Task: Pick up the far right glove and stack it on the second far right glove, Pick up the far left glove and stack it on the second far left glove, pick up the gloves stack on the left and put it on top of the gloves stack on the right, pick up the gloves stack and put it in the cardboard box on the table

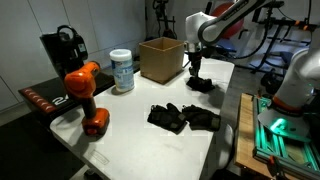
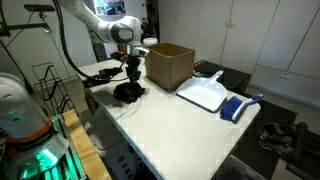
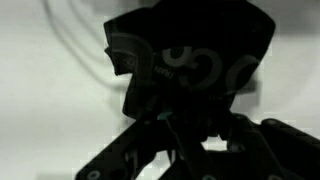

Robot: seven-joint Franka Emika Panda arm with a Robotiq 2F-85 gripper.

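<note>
Working across the worktop (image 1: 130,112) from the left, I am seeing an orange drill (image 1: 85,92), a white canister (image 1: 122,70) and then the cardboard box (image 1: 160,58), which is standing open with no glove showing at its rim. Just right of the box, my hand (image 1: 198,68) is hanging low over a dark clump of gloves (image 1: 201,85) that is resting on the worktop. In the wrist view the black fabric (image 3: 190,50) is filling only the upper middle of the frame. The finger links are angling in towards it, but the tips are disappearing into the black, so I cannot tell whether the hand is clamping the fabric or only straddling it. Nearer the front edge, two more gloves (image 1: 167,117) are lying side by side, well apart from that clump.

I am judging the job as partway through at best. The gloves are sitting in separate groups, not one stack, and nothing is in the box. Merging them and carrying the pile to the box are both left to do.
</note>
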